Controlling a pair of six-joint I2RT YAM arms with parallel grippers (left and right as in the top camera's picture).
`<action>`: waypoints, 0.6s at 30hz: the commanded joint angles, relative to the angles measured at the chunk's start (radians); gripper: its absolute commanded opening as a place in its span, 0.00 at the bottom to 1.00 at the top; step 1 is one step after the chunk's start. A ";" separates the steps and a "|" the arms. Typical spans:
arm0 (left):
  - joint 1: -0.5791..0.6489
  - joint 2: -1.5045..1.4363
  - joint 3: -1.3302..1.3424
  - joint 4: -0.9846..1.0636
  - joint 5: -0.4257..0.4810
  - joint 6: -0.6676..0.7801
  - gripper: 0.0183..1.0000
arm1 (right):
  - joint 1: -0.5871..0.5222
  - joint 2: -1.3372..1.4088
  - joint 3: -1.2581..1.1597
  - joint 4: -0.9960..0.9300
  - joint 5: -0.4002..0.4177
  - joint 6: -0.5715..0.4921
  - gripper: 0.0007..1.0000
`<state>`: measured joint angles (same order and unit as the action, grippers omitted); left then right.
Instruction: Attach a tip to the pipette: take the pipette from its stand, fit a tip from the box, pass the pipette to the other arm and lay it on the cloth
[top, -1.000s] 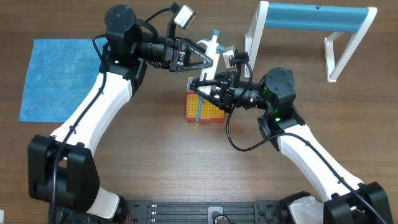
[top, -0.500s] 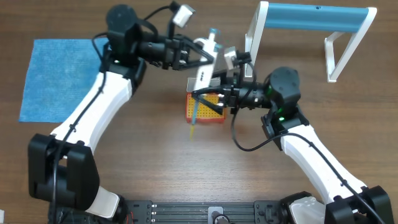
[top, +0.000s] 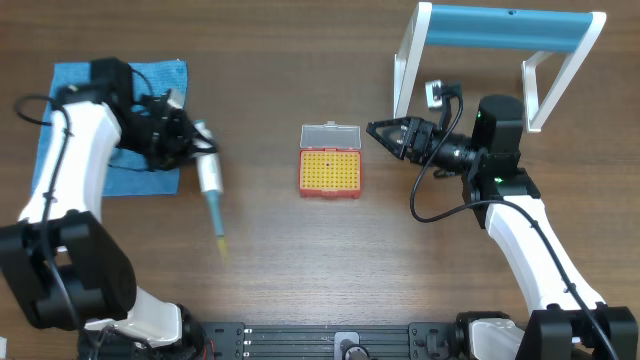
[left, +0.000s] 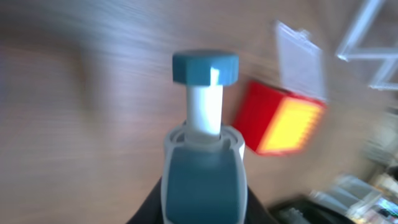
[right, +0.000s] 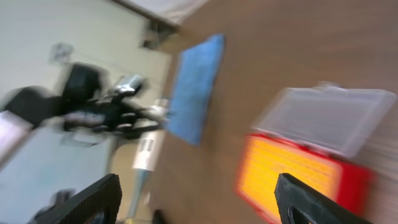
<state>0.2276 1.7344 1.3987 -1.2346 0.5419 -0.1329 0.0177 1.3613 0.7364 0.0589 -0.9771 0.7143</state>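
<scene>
My left gripper (top: 188, 138) is shut on the upper body of the grey and blue pipette (top: 209, 176), at the right edge of the blue cloth (top: 75, 110). The pipette points toward the table's front, and a pale yellow tip (top: 220, 240) sits on its end. In the left wrist view its blue plunger button (left: 205, 66) stands above the body (left: 204, 180). The red tip box (top: 330, 173) lies mid-table with its clear lid (top: 330, 135) folded back. My right gripper (top: 376, 129) is open with nothing in it, just right of the box (right: 298, 174).
The white and blue pipette stand (top: 500, 35) rises at the back right, behind my right arm. Bare wood lies between the cloth and the tip box, and along the front. The right wrist view also catches the cloth (right: 196, 87) and the left arm holding the pipette (right: 144, 155).
My left arm swung left with the pipette, from above the tip box to the cloth's right edge. My right gripper let go of the pipette, opened and drew back to the right.
</scene>
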 joint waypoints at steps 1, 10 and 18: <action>0.137 0.037 0.420 -0.163 -0.420 0.182 0.00 | -0.002 -0.044 0.045 -0.159 0.380 -0.097 0.80; 0.203 0.629 0.932 -0.244 -0.625 0.292 0.01 | 0.026 -0.185 0.490 -0.958 0.997 -0.133 0.80; 0.176 0.792 0.933 -0.053 -0.645 0.407 0.01 | 0.026 -0.219 0.508 -0.978 1.027 -0.090 0.80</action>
<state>0.4316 2.5172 2.2951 -1.3384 -0.0727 0.1852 0.0368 1.1454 1.2301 -0.9203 0.0185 0.5999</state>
